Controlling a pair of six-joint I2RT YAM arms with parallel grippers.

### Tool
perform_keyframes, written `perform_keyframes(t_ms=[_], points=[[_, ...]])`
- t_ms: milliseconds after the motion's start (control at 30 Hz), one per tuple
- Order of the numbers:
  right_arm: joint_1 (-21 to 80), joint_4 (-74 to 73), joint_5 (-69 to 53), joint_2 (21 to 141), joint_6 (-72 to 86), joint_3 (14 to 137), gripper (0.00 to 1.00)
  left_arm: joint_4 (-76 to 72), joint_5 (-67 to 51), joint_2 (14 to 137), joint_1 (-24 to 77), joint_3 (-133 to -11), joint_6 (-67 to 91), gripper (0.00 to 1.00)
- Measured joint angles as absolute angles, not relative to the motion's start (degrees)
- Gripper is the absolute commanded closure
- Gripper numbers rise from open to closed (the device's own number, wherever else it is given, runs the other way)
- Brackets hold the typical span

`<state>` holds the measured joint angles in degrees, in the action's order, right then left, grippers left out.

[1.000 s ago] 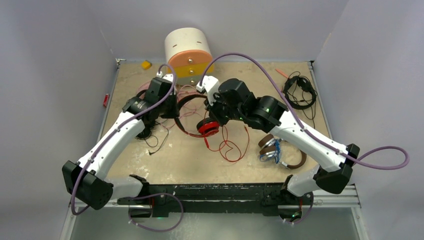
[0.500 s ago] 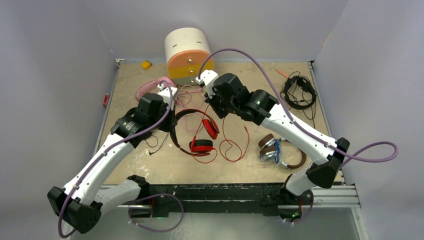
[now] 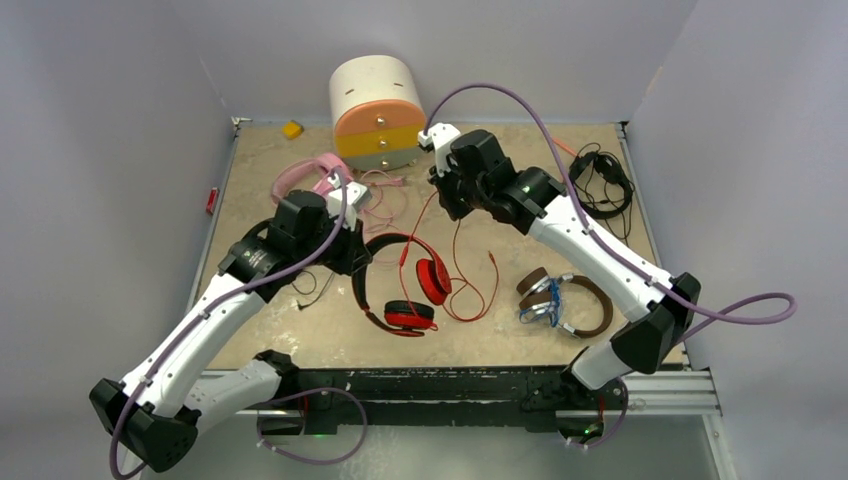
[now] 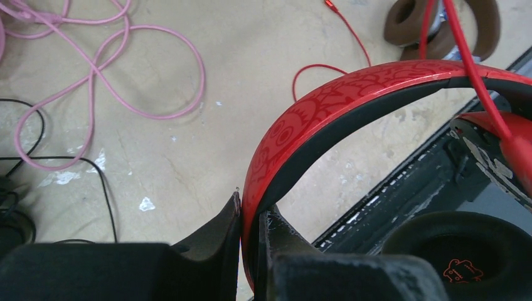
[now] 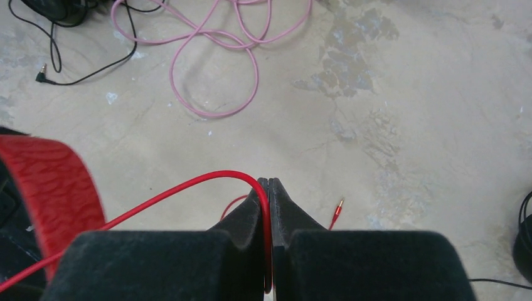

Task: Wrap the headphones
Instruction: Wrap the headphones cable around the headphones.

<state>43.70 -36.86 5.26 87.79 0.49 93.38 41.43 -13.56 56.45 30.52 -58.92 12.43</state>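
— Where are the red headphones?
— In the middle of the bench, between the two arms and in front of the drawer box. The left jaws are clenched on the headband, pinching it edge-on at its left side. Whether the cups rest on the bench I cannot tell.
— What is the band like?
— It is a wide, smooth arc. The outside is glossy red with a printed pattern of scales and swirls, and the inside has a matte black lining. One cup is a red oval, and the cushion is round, soft and black.
— And the right jaws?
— They are clamped flat on the thin red cable, which bends over their tips in a tight curve. Its metal-tipped plug lies on the bench just beyond.
— The other sets?
— The pink headphones lie near the box, with the pink cable in loose loops. The brown headphones, padded and with silvery hinges, lie on the right near the front edge. The black headphones sit tangled at the far right. A black cable with an angled plug lies by the pink loops.
— The bench itself?
— Beige, mottled and scuffed, with pale flecks.
— Anything in the box?
— It has a rounded front and a white top, with an orange drawer above a yellow one, each with a small knob. Both are closed, so what they hold is hidden.
— Any writing?
— Only a small orange figure printed inside the cushion. No letters can be read.
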Motion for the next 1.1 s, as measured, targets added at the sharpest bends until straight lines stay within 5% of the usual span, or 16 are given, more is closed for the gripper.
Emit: perform_keyframes(t_ms=[600, 1100], points=[[36.27, -25.71, -1.21, 85.12, 7.88, 74.96, 1.00, 39.48, -27.66, 56.03, 30.52, -62.06, 24.29, 1.00], [36.42, -25.61, 2.33, 83.59, 8.16, 85.45, 1.00, 39.57, -26.85, 64.20, 30.74, -62.35, 25.34, 1.00]])
